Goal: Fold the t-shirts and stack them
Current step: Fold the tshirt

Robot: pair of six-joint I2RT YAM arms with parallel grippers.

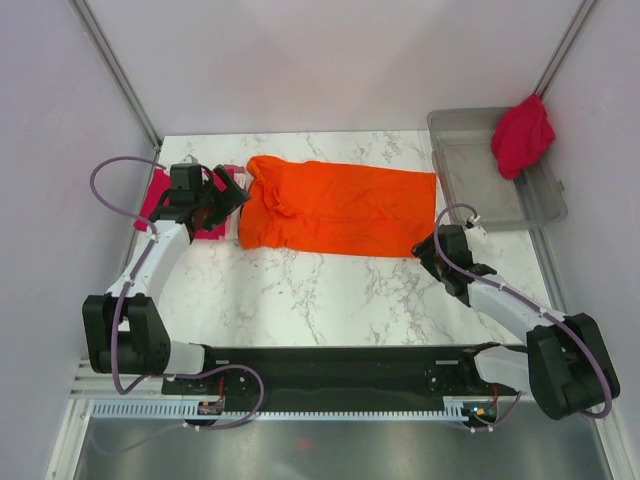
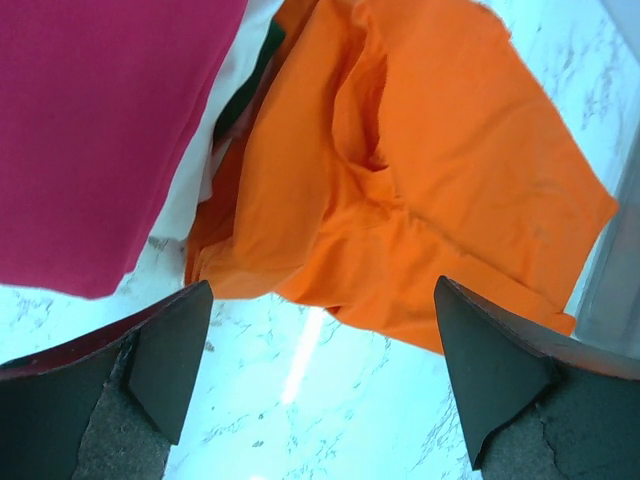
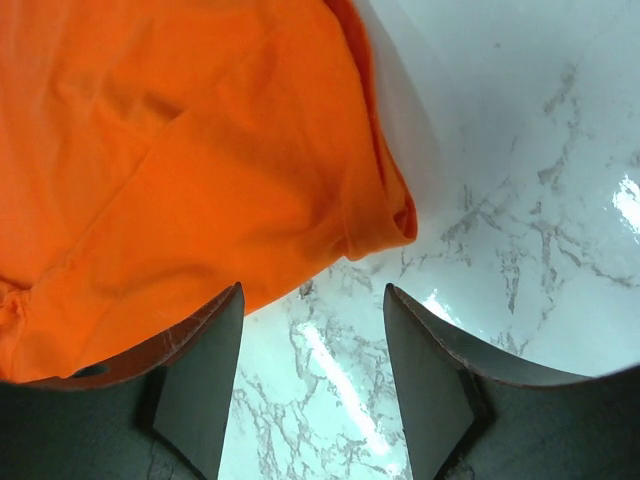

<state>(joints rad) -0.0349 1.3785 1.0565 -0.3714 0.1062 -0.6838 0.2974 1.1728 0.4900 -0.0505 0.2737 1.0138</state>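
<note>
A bright orange t-shirt (image 1: 340,208) lies as a long folded band across the back of the marble table (image 1: 320,290). My left gripper (image 1: 228,200) hovers open at its bunched left end, with nothing between its fingers. In the left wrist view the left gripper (image 2: 322,285) stands wide over bare marble, just short of the orange t-shirt (image 2: 430,180). A folded crimson t-shirt (image 2: 90,130) lies beside it on the left. My right gripper (image 1: 428,250) is open at the shirt's near right corner. The right wrist view shows the right gripper (image 3: 313,288) empty, with the orange t-shirt's (image 3: 170,170) hem just ahead.
The crimson folded stack (image 1: 155,200) sits at the table's left edge, partly under my left arm. A clear grey bin (image 1: 480,175) stands at the back right, with another crimson t-shirt (image 1: 522,135) draped over its far rim. A pale cloth edge (image 2: 195,175) shows under the crimson one.
</note>
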